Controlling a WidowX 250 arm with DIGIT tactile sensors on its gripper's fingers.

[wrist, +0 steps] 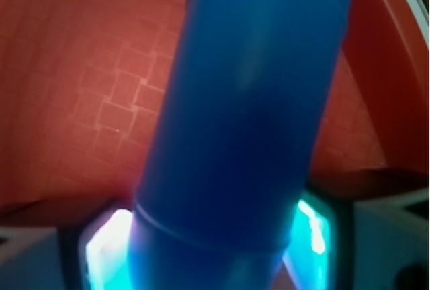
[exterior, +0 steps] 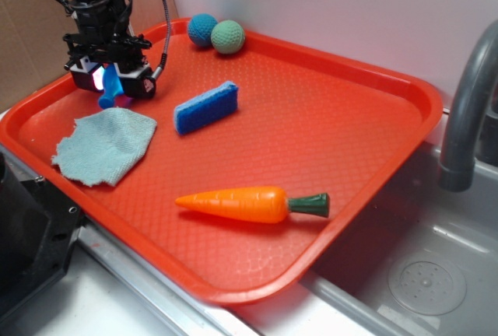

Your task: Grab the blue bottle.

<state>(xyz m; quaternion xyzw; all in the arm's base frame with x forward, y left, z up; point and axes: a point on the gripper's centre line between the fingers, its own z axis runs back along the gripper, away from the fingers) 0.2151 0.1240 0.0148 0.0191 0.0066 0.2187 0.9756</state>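
With gripper clamped on bottle above tray: grasp step apparently done; next, lift steadily without slackening.

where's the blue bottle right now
In the exterior view the blue bottle is at the tray's far left, between the gripper's fingers, just above the grey cloth. It fills the wrist view.

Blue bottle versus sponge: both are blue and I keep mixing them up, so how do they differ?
The bottle is smooth and rounded; the sponge is a textured rectangular block. The bottle sits tilted in the pincer; the sponge lies free on the tray. Both are bright blue.
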